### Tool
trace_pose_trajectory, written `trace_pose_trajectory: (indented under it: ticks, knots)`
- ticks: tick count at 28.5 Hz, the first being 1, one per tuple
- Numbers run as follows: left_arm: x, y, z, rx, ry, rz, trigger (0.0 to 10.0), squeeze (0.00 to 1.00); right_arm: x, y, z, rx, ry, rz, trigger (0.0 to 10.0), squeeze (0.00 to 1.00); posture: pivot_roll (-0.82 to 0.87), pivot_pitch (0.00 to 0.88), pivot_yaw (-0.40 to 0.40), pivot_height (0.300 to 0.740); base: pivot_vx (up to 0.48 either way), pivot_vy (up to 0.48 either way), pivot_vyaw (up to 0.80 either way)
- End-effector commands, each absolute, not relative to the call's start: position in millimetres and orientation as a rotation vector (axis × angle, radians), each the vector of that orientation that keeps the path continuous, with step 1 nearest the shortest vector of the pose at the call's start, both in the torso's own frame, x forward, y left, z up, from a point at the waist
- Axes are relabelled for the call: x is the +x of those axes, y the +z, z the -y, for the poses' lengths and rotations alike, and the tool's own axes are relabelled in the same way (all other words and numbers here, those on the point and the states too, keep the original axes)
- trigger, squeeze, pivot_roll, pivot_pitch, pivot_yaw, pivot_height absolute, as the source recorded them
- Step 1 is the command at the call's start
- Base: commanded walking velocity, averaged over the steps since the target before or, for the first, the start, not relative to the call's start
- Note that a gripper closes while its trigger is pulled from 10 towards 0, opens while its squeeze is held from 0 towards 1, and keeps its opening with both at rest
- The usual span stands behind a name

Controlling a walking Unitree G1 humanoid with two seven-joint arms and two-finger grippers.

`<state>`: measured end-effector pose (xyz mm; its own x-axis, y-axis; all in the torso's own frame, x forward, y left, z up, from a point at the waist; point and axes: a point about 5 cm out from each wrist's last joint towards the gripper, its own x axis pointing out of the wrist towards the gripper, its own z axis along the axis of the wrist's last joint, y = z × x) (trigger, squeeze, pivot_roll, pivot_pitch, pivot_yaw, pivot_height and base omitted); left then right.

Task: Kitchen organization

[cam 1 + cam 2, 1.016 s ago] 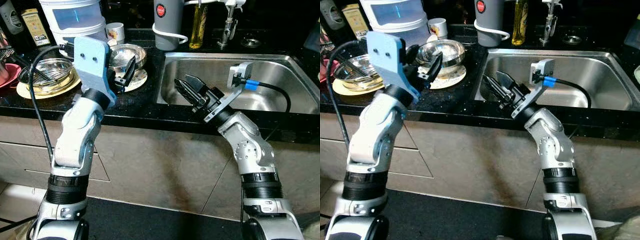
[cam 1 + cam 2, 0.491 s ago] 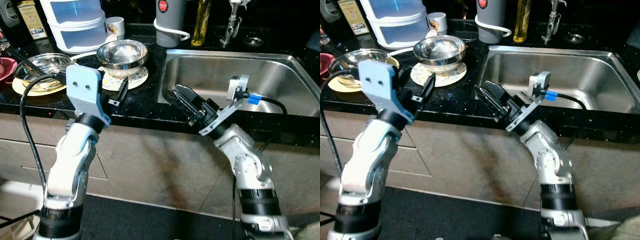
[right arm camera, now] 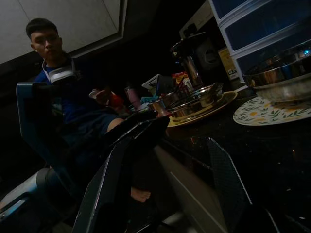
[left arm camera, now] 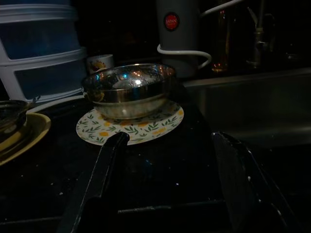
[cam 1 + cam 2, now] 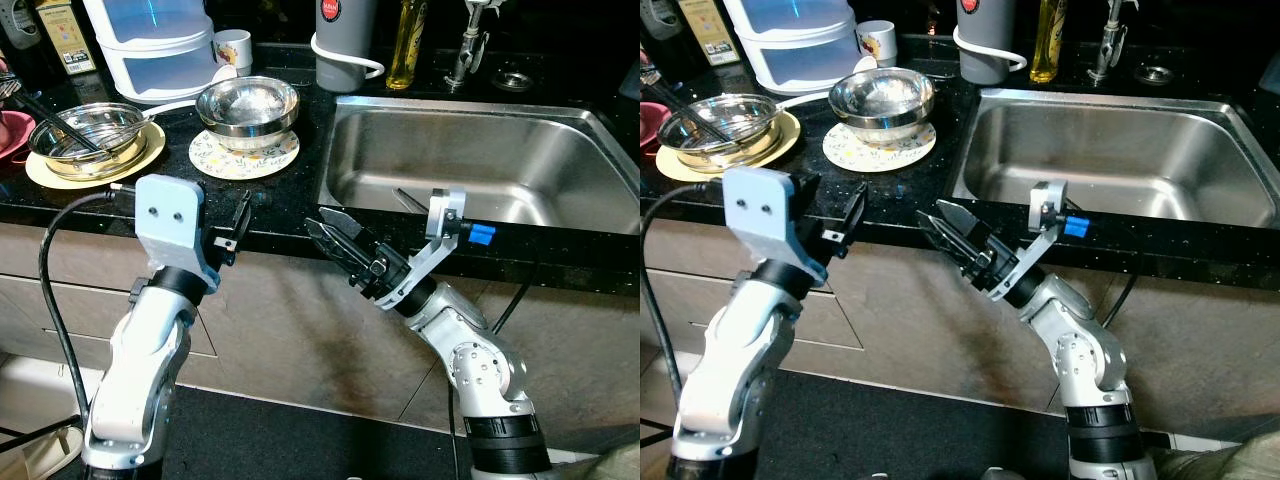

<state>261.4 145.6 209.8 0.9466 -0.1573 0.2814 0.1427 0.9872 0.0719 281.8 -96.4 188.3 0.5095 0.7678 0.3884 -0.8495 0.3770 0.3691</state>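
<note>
Two grippers, both spread and empty: left gripper and right gripper have come down somewhat, still above counter height, at its front edge. Round steel bowl on leaf-patterned plate, upper left, untouched; likely repositioning.

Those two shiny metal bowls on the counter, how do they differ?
The bowl on the yellow plate is wide and shallow and holds utensils; the bowl on the leaf-patterned plate is deeper and empty. The first sits nearer the counter's left end, the second nearer the sink. Both are steel, upright, each on a plate.
</note>
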Motion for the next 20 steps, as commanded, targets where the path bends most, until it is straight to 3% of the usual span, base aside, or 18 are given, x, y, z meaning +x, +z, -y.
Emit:
trace_pose_trajectory:
  ticks: [1, 20]
  knots:
    - [260, 207, -144, 0.056, -0.149, 0.274, 10.0, 0.00, 279, 189, 96, 0.570, 1.043, 0.156, 10.0, 0.00, 0.03, 0.051, -0.025, 0.732, 0.000, 0.000, 0.00]
    - [257, 229, -143, 0.073, -0.154, 0.358, 10.0, 0.00, 270, 228, 86, 0.602, 1.166, 0.261, 10.0, 0.00, 0.04, 0.048, -0.028, 0.732, 0.026, 0.000, 0.00]
